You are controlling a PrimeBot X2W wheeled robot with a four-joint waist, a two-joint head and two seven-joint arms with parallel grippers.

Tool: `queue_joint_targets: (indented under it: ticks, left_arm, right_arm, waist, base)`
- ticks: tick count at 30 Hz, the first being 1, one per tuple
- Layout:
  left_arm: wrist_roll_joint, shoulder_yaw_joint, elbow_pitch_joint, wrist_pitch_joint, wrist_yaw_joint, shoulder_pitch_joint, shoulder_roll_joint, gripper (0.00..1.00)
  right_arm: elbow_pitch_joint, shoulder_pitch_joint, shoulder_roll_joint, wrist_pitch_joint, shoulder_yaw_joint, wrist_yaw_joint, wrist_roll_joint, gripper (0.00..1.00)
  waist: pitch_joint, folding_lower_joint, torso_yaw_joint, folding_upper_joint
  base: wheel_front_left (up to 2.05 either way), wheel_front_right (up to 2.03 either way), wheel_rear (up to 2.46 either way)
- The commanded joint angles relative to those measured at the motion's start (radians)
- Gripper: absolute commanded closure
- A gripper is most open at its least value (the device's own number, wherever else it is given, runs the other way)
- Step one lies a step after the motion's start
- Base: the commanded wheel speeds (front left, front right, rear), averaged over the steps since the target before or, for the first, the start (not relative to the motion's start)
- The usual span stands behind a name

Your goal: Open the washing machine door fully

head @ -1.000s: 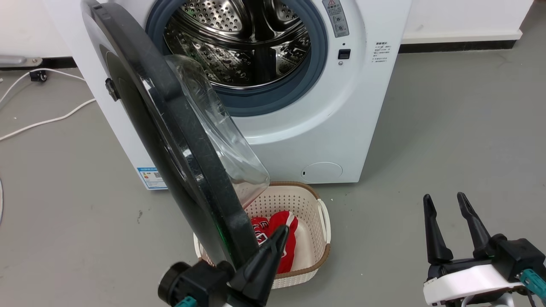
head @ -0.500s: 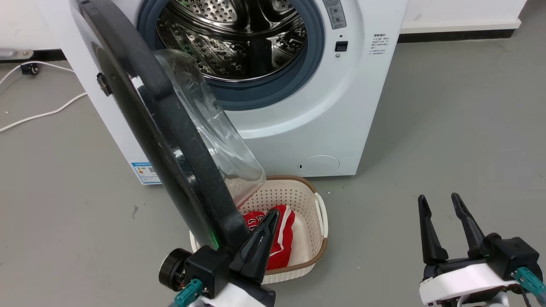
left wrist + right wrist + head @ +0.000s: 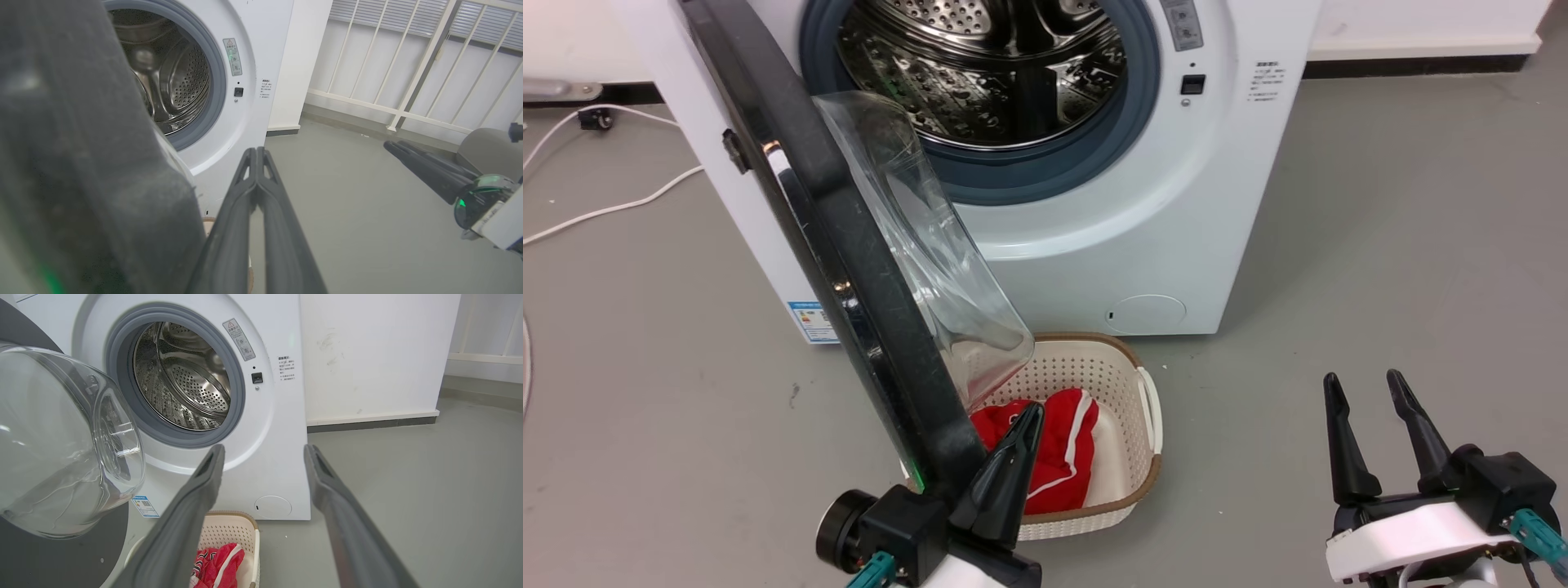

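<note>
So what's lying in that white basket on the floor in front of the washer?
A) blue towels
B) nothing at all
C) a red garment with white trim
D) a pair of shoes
C: a red garment with white trim lies bunched inside the perforated white laundry basket.

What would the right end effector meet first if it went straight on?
The right end effector would probably meet the washing machine's white front panel, right of the drum opening, though depth is unclear.
</note>
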Motion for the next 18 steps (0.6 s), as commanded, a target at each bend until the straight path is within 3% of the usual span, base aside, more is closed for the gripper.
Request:
queue_joint_targets:
  ticks: [1,18]
  left_arm:
    - [0.005,0.039,0.006,0.001,0.026,0.015,0.027,1.00]
    - [-0.006,0.058,-0.067,0.001,0.092,0.143,0.043,1.00]
  right_arm:
    - [0.000,-0.006,0.003,0.000,-0.001,0.000,0.000,0.00]
    - [-0.038,0.019,0.003,0.032,-0.008,0.000,-0.017,0.00]
  waist:
    - [-0.002,0.0000,0.019,-0.0001]
    - [-0.008,0.0000,0.305,-0.0001]
  base:
    - [0.00,0.00,0.00]
    - [0.00,0.00,0.00]
